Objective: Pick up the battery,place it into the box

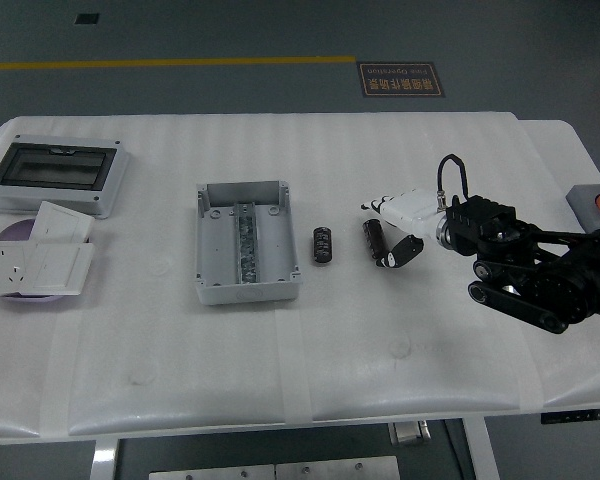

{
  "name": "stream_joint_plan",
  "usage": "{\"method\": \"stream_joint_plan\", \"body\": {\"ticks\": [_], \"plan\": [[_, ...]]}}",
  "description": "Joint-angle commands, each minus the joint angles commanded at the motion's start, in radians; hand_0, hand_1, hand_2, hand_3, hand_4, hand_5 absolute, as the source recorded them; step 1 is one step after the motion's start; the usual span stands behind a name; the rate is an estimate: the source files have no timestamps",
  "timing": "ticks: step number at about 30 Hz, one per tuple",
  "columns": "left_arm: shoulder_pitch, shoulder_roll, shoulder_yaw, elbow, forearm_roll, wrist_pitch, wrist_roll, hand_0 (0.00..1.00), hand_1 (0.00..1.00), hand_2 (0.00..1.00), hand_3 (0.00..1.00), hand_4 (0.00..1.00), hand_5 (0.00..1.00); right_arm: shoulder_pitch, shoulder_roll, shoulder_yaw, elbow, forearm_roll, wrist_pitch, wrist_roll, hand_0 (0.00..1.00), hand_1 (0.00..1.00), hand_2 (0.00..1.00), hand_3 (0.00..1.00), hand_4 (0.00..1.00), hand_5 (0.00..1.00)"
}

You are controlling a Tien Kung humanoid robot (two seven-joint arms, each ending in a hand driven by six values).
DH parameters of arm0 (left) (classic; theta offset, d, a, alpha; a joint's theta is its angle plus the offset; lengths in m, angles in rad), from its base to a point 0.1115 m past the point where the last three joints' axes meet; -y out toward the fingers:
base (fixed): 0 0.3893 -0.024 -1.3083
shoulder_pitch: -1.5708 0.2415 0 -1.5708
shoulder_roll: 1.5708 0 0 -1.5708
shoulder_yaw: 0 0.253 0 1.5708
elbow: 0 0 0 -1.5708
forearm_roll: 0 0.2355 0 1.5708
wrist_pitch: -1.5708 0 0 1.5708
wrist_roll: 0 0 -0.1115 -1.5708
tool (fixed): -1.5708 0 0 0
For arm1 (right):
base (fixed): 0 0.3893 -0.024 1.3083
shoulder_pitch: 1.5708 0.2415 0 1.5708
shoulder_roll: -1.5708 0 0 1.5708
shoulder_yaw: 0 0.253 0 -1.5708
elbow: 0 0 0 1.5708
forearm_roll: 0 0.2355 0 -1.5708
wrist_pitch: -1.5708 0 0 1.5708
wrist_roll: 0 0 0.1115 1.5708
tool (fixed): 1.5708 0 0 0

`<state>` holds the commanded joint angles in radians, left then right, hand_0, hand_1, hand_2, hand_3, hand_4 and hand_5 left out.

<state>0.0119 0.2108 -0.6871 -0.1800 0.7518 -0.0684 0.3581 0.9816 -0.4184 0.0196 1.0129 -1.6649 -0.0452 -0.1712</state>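
Pick step, approach stage. Right hand reaches in from the right, fingers curled next to one battery; can't tell if clamped on it yet. A 2nd battery lies on the counter btwn that one and the open grey box, just beside the box. Next, probably: secure grip, lift, carry left over the box wall, let go inside.

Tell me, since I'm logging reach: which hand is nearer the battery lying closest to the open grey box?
Right. The right hand is at the other battery, just right of the battery beside the box. The left hand is not in view.
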Motion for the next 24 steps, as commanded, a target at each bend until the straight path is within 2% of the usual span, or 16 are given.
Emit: {"method": "stream_joint_plan", "body": {"ticks": [5,6,11,12,16,20,24], "plan": [[-0.001,0.0,0.003,0.0,-0.003,0.002,-0.003,0.651,0.659,0.619,0.556,0.447,0.402,0.0,0.001,-0.004,-0.003,0.005,-0.008,0.004,0.685,0.65,0.714,0.745,0.61,0.216],[-0.001,0.0,0.003,0.0,-0.004,0.002,-0.003,0.65,0.659,0.619,0.557,0.447,0.403,0.0,0.001,-0.005,-0.004,0.006,-0.011,0.006,0.66,0.613,0.634,0.684,0.538,0.198],[-0.001,-0.001,0.009,0.0,-0.011,0.004,-0.006,0.65,0.659,0.619,0.557,0.447,0.403,-0.001,0.005,-0.009,-0.015,0.015,-0.024,0.011,0.66,0.613,0.634,0.684,0.538,0.198],[-0.001,-0.001,0.011,0.0,-0.013,0.004,-0.007,0.651,0.659,0.619,0.557,0.447,0.406,-0.002,0.005,-0.009,-0.017,0.017,-0.025,0.012,0.645,0.594,0.601,0.672,0.497,0.178],[0.0,-0.001,0.013,0.0,-0.015,0.006,-0.008,0.651,0.659,0.619,0.557,0.447,0.406,-0.004,0.006,-0.008,-0.018,0.024,-0.034,0.016,0.645,0.594,0.601,0.672,0.497,0.178],[0.002,-0.003,0.01,0.0,-0.011,0.006,-0.008,0.651,0.658,0.619,0.557,0.447,0.41,-0.001,-0.008,0.022,0.016,0.019,-0.04,0.012,0.636,0.578,0.591,0.67,0.471,0.17],[0.003,-0.003,0.004,0.0,-0.004,0.007,-0.007,0.651,0.659,0.619,0.558,0.447,0.414,0.008,-0.032,0.08,0.085,0.011,-0.045,0.0,0.627,0.566,0.581,0.667,0.457,0.169]]}}
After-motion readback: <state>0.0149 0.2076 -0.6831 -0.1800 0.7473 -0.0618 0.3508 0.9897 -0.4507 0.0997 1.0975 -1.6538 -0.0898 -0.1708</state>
